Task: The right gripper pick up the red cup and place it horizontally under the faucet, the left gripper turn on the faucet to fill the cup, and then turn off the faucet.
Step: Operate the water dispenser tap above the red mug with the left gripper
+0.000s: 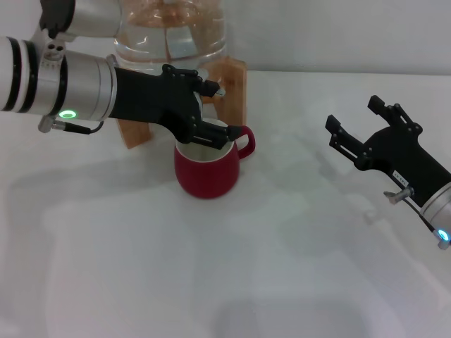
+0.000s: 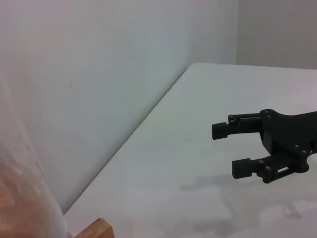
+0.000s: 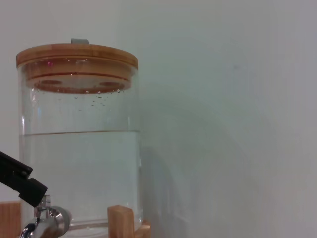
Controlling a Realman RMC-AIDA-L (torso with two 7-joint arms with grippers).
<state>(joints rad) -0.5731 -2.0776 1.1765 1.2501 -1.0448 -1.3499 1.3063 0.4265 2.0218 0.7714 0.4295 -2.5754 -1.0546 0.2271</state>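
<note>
The red cup (image 1: 206, 171) stands upright on the white table in the head view, handle to the right, right in front of the dispenser's stand. My left gripper (image 1: 215, 113) reaches in from the left above the cup's mouth, with its fingers spread apart. One black fingertip (image 3: 20, 182) sits at the top of the chrome faucet (image 3: 47, 222), by its thin lever. In the head view the faucet is mostly hidden behind that claw. My right gripper (image 1: 352, 114) hovers open and holding nothing off to the right, well away from the cup; it also shows as the right gripper (image 2: 229, 148) in the left wrist view.
A glass water dispenser (image 3: 79, 148) with a wooden lid (image 3: 77, 57) holds water about two thirds up. It rests on a wooden stand (image 1: 232, 84) at the table's back, near the wall. Bare white table (image 1: 232, 282) spreads in front.
</note>
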